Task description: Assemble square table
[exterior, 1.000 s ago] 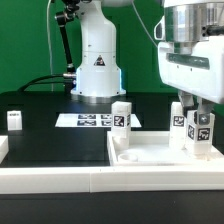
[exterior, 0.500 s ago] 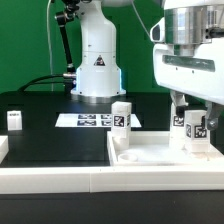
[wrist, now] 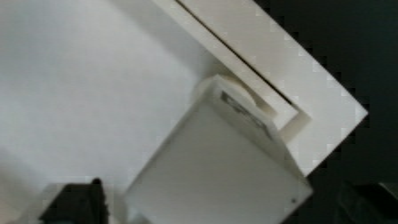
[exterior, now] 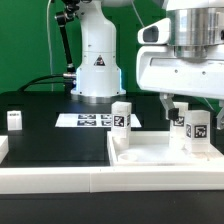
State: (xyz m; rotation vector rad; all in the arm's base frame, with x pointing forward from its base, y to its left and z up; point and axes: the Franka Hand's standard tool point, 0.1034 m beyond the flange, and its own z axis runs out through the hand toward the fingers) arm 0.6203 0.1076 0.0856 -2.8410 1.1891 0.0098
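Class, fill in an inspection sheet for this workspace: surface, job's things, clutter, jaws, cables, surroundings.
surface: black table, white rail along its front.
job's things: white tabletop; left leg, middle leg and right leg upright on it; loose leg apart at the exterior view's left.
clutter: nothing seen; only the marker board.
jaws: open around the right leg, holding nothing.
cables: black cable beside the robot base.
surroundings: green backdrop.

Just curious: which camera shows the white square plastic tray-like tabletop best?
The exterior view: most of the white square plastic tabletop shows, raised rim included. The wrist view gives only a blurred close-up patch.
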